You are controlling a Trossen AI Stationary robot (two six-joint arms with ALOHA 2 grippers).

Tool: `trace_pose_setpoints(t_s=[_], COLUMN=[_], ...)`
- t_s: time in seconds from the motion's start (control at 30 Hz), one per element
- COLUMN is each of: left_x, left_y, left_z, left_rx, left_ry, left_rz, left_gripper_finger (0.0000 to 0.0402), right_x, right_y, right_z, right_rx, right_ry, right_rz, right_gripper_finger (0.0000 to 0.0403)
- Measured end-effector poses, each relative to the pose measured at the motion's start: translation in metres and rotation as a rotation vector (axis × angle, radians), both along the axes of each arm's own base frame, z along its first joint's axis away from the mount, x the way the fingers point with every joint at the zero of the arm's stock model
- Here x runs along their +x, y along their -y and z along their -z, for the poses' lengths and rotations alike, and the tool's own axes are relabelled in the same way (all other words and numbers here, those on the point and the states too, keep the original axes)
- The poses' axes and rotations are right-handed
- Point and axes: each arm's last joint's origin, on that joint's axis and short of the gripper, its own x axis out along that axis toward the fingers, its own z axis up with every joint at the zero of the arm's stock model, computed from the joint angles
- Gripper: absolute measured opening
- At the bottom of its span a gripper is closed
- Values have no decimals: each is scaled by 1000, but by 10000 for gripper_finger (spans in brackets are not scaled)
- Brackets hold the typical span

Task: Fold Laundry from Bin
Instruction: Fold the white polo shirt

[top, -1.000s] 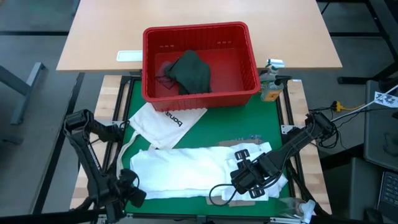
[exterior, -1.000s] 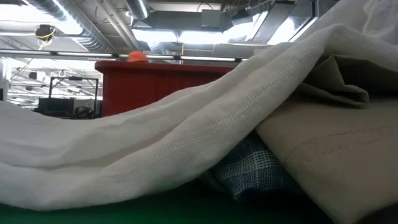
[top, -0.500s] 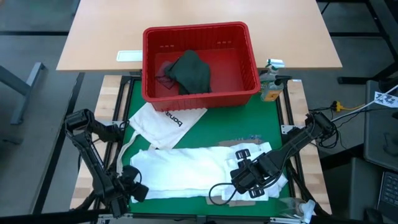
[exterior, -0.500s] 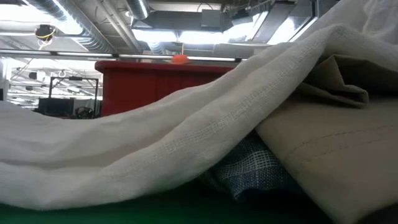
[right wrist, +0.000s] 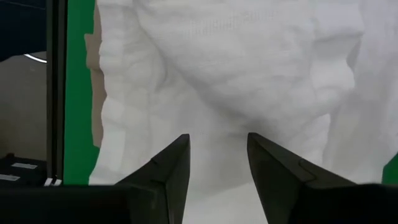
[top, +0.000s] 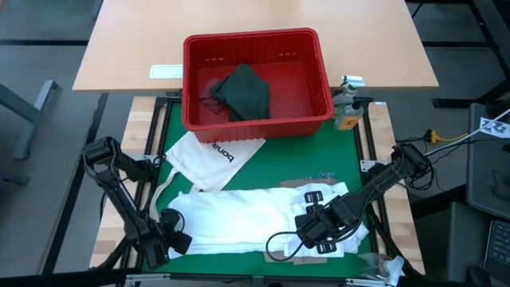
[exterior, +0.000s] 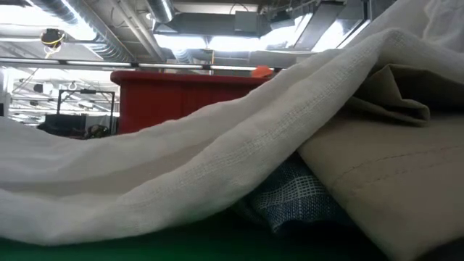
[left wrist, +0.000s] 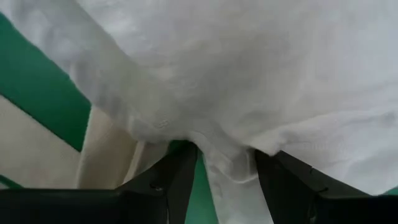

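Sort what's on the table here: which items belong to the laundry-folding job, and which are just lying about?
Job:
large white shirt, with the left gripper and right gripper at its ends
dark green-grey top
red bin
tan shirt
blue-striped cloth

Lying about:
white tote bag
bottle beside the bin

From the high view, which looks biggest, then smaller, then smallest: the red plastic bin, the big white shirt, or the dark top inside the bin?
1. Red plastic bin, though the big white shirt looks nearly as large
2. Big white shirt
3. Dark top
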Motion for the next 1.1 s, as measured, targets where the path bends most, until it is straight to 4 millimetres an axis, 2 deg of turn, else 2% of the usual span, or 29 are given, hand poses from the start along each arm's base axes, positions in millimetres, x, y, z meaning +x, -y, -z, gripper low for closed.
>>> trace_pose_setpoints(t_s=[0.37, 0.53, 0.73, 0.93, 1.1], left_x=[-1, 0, 2, 5, 14], left_y=[-2, -2, -1, 2, 12], left_z=[3, 4, 5, 2, -15], left_rx=[18, 38, 37, 34, 29], left_ry=[17, 47, 87, 97, 133], left_rz=[29, 58, 45, 64, 62], left_gripper_finger=[159, 110, 17, 6, 3], right_x=[0, 0, 0, 0, 1], right_y=[0, 0, 0, 0, -1], right_z=[0, 0, 0, 0, -3], right_rx=[3, 3, 3, 3, 9], right_ry=[3, 3, 3, 3, 8], right_rz=[3, 3, 3, 3, 18], right_gripper_finger=[160, 160, 160, 160, 160])
